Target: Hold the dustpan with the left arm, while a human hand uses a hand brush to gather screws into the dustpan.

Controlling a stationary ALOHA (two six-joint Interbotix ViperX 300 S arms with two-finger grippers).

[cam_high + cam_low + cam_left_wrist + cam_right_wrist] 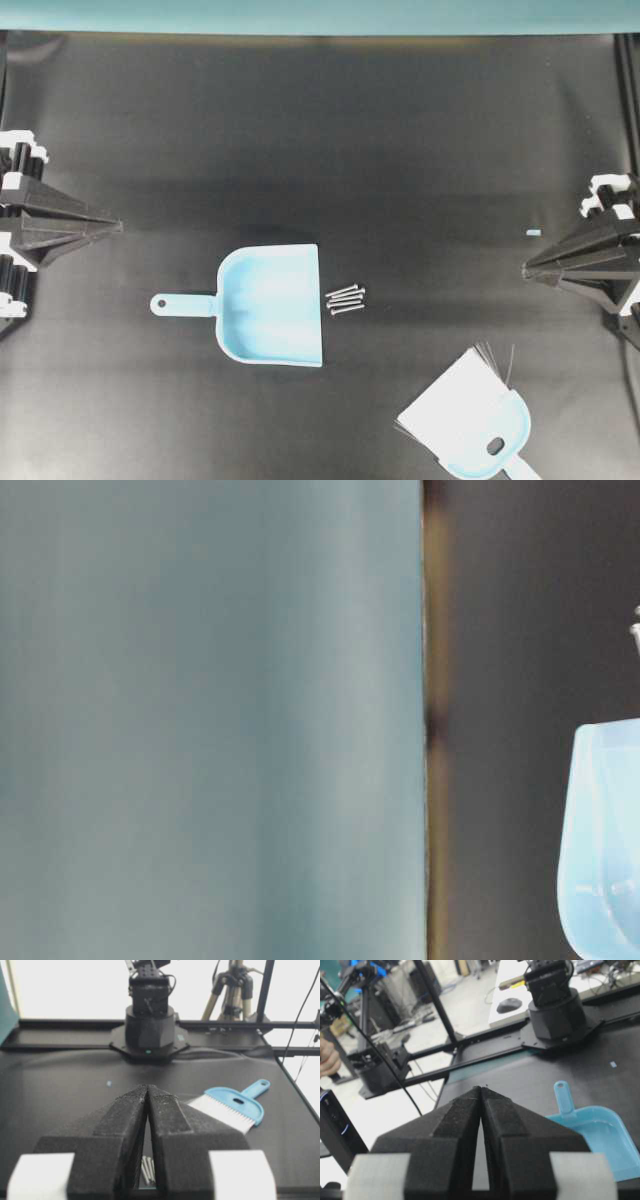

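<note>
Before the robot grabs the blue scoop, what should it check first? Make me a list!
1. Light blue plastic dustpan lies flat on the black table, thin handle pointing toward the left arm: ok.
2. Left gripper jaws open for grasping: not ok, they are shut.
3. Left gripper near the handle: not ok, it sits apart at the table's left edge.
4. Thin silver metal screws bunched just outside the dustpan's mouth: ok.
5. Light blue hand brush with white bristles within reach for the person: ok, but no hand on the table.
6. Right gripper out of the way: ok.
</note>
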